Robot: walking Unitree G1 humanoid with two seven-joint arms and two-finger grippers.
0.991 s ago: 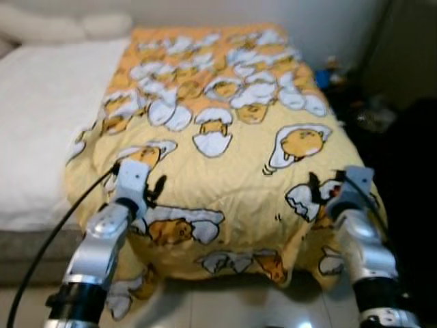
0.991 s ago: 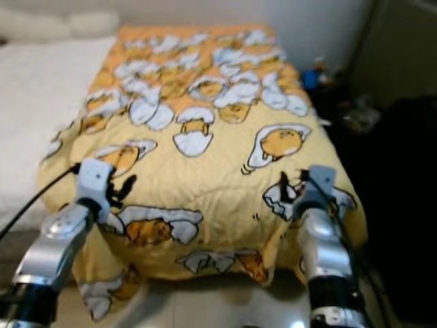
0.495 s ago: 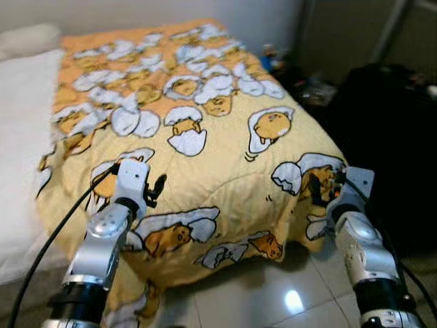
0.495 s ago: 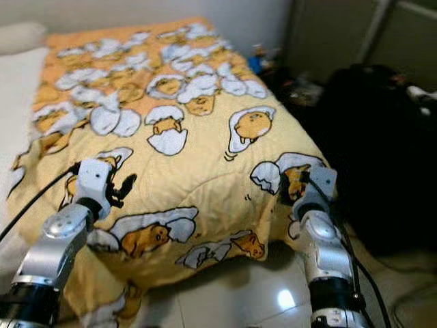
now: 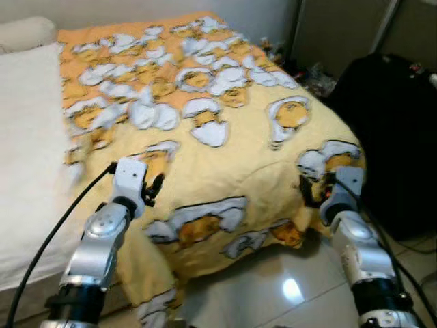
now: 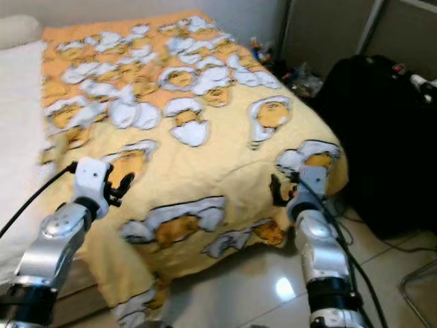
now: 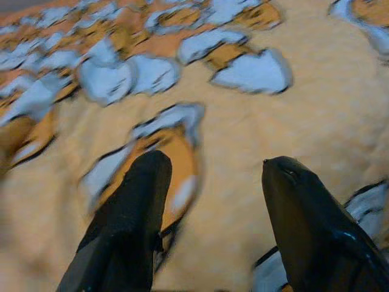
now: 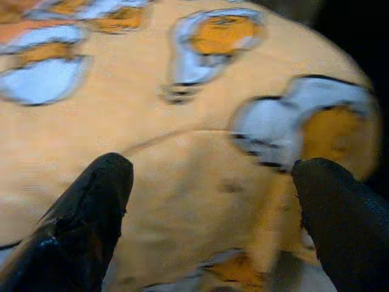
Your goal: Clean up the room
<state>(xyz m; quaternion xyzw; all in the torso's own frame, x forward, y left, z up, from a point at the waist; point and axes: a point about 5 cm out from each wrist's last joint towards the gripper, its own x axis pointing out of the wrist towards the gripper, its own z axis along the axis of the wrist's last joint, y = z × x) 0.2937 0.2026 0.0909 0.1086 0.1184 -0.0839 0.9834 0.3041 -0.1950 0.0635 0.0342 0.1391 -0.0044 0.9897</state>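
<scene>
Left wrist view: I see my left gripper (image 7: 209,201) with its two black fingers (image 7: 130,219) spread apart, nothing between them, hanging well above the yellow blanket (image 7: 243,140) with its egg-character print. In the right wrist view my right gripper (image 8: 213,207) is likewise spread wide and empty, aimed at the blanket's near right corner.

From the head camera, the left gripper (image 5: 151,189) sits above the near left part of the blanket (image 5: 225,143), and the right gripper (image 5: 315,191) is at the near right corner, where the cloth rounds off the bed's edge. The blanket covers the right side of the bed (image 5: 31,171) from the near edge to the far wall; its near hem hangs unevenly toward the tiled floor (image 5: 273,294), with one flap trailing low on the near left. White bedding lies bare on the left side. To the right stands a large black bag (image 5: 389,130), with small clutter (image 5: 314,72) on the floor by the far wall.

My read: the blanket is roughly spread but not squared up, and the hanging hem and floor clutter are left to do.
</scene>
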